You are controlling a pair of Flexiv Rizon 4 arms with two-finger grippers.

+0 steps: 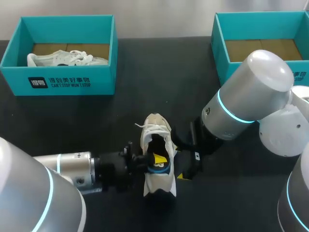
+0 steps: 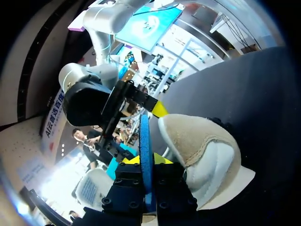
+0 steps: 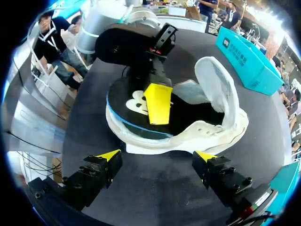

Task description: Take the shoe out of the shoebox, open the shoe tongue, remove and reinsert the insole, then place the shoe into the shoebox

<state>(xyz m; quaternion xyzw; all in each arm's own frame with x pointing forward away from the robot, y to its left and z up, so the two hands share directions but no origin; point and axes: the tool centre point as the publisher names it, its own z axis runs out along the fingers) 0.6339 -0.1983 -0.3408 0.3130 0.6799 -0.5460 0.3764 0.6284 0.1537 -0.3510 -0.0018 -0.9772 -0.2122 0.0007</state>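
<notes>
1. Your left gripper [image 2: 145,162] is clamped on the insole [image 3: 133,109]. The insole's blue edge runs between the fingers, and one yellow fingertip [image 3: 158,102] lies flat on its dark top face.
2. The insole sits in the heel end of the shoe's opening, and its rear edge shows above the collar.
3. The shoe [image 1: 156,140] stands on its sole mid-table [image 1: 87,125], between your two grippers, with its toe towards the far edge.
4. Your right gripper [image 3: 157,159] is spread wide just beside the shoe and grips nothing.
5. At the far edge, the left box [image 1: 67,82] holds a second shoe [image 1: 67,59]. The right box [image 1: 223,46] shows its brown floor.
</notes>
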